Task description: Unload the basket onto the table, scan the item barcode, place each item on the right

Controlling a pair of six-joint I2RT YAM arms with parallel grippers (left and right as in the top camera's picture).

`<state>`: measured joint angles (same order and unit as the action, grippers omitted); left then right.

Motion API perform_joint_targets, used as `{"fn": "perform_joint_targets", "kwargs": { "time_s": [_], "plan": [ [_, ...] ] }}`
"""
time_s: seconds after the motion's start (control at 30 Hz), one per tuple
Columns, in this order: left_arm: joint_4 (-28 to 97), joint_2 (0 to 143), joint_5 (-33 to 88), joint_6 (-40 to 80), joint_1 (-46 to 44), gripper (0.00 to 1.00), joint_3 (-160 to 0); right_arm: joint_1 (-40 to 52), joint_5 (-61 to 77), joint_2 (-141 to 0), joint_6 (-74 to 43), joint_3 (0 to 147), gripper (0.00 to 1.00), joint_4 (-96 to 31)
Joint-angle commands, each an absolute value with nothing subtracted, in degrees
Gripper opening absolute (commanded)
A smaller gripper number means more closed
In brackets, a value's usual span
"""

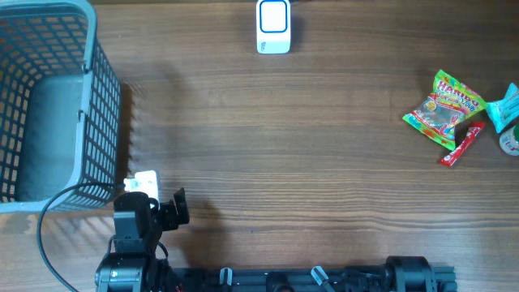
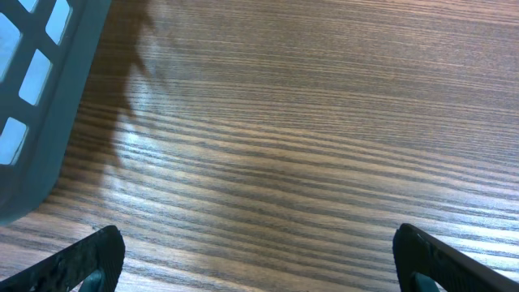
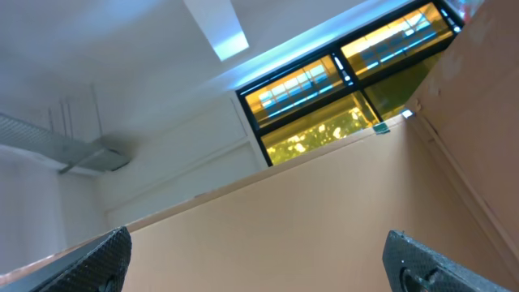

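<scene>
The items lie at the table's far right: a green and yellow candy bag [image 1: 443, 109], a red stick pack [image 1: 462, 145] and a teal packet [image 1: 506, 105] cut off by the edge. No barcode is readable. A white and blue scanner [image 1: 273, 26] stands at the back centre. My left gripper [image 1: 158, 196] hangs low at the front left beside the basket, far from the items. In the left wrist view it [image 2: 259, 264] is open over bare wood. My right gripper [image 3: 259, 268] is open and empty, pointing up at a wall and ceiling.
A grey mesh basket [image 1: 104, 122] fills the back left corner, its wall [image 2: 49, 105] close to my left gripper. A cable [image 1: 57, 207] loops by the basket's front. The right arm's base [image 1: 409, 276] sits folded at the front edge.
</scene>
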<state>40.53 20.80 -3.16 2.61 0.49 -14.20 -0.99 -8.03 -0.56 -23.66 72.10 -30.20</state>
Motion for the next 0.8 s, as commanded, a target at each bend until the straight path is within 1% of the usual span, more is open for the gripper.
{"fn": "perform_joint_targets", "kwargs": {
  "time_s": [0.0, 0.1, 0.2, 0.23, 0.3, 0.37, 0.47, 0.57, 0.67, 0.77],
  "plan": [
    [40.36, 20.69, -3.7, 1.91, 0.75, 1.0, -13.98, -0.71, -11.4, -0.36, -23.16, 71.72, 1.0, -28.1],
    [40.36, 20.69, -3.7, 1.91, 0.75, 1.0, -13.98, -0.71, -14.98, -0.36, -24.58, 71.61, 1.0, -25.23],
    [40.36, 20.69, -3.68, 1.91, 0.75, 1.0, -13.98, -0.71, -23.18, -0.36, -36.42, 71.61, 1.0, -22.72],
    [40.36, 20.69, -3.7, 1.91, 0.75, 1.0, -13.98, -0.71, -26.98, -0.38, -42.48, 71.57, 1.0, -23.7],
    [40.36, 20.69, -3.7, 1.91, 0.75, 1.0, -13.98, -0.71, -30.3, -0.38, -50.04, 71.29, 1.0, -27.64],
    [40.36, 20.69, -3.7, 1.91, 0.75, 1.0, -13.98, -0.71, -32.56, -0.38, -57.1, 70.81, 1.0, -35.7],
    [40.36, 20.69, -3.68, 1.91, 0.75, 1.0, -13.98, -0.71, -32.56, -0.4, -67.77, 70.3, 1.0, -49.56],
    [40.36, 20.69, -3.7, 1.91, 0.75, 1.0, -13.98, -0.71, -29.04, -0.4, -75.85, 68.25, 1.0, -57.36],
    [40.36, 20.69, -3.7, 1.91, 0.75, 1.0, -13.98, -0.71, -20.47, -0.4, -75.79, 64.16, 1.0, -57.71],
    [40.36, 20.69, -3.7, 1.91, 0.75, 1.0, -13.98, -0.71, -13.72, -0.4, -74.43, 58.98, 1.0, -55.24]
  ]
}}
